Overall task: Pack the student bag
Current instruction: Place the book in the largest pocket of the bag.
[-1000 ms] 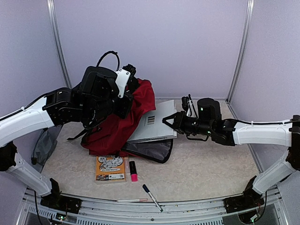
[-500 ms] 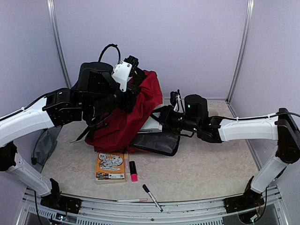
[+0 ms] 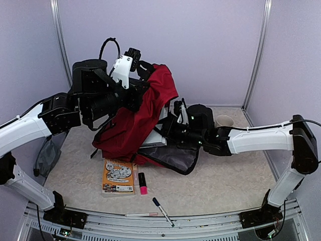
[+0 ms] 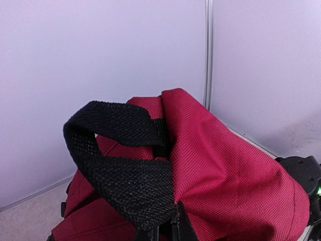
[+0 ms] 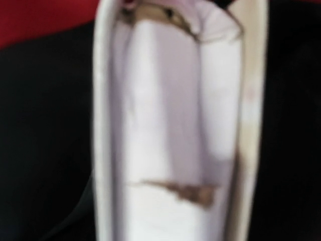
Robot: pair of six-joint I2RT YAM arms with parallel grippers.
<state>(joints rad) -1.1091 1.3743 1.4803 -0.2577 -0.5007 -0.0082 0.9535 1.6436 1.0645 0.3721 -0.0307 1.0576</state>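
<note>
Deeper into the bag (image 3: 145, 115) than before sits the book (image 3: 152, 142), long axis pointing left, being released by the right tool (image 3: 168, 128); the left tool (image 3: 143, 68), clamped on the strap (image 4: 120, 165), holds the bag's top above the surface (image 3: 225, 175).

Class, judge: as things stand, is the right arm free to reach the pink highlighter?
Probably not yet: the right gripper is still letting go of the white book at the student bag; the pink highlighter lies uncovered.

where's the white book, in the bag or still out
Partly in. The white book runs under the raised red fabric of the student bag; only its near end shows at the opening, by the right gripper.
</note>
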